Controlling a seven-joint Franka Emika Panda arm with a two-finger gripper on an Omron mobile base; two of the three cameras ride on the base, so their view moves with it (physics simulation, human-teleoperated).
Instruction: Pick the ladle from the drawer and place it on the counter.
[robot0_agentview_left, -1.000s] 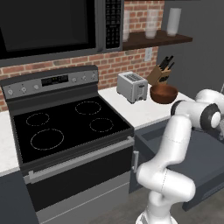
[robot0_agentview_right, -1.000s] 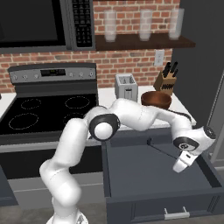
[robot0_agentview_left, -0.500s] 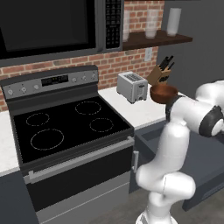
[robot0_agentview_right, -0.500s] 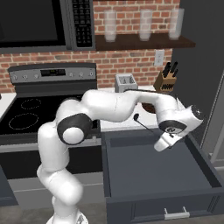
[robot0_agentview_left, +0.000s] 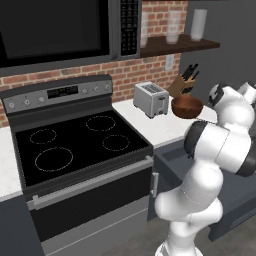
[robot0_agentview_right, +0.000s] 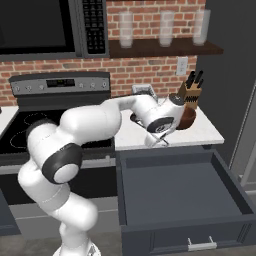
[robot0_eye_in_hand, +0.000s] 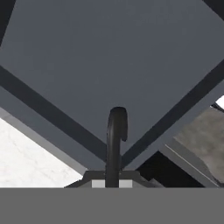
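Ladle (robot0_eye_in_hand: 114, 144): clamped in gripper (robot0_agentview_right: 159, 141), lifted clear of open drawer (robot0_agentview_right: 172, 192); counter (robot0_agentview_right: 197, 131) at 12 o'clock of drawer; placement remains outstanding.

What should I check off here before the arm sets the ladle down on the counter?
1. Ladle in the gripper: ok, handle runs up from between the fingertips.
2. Ladle lifted out of the drawer: ok, drawer floor bare.
3. Gripper over the counter: cannot tell; it hangs near the counter's front edge.
4. Landing spot free: cannot tell; wooden bowl, toaster and knife block stand close.
5. Drawer open: ok.
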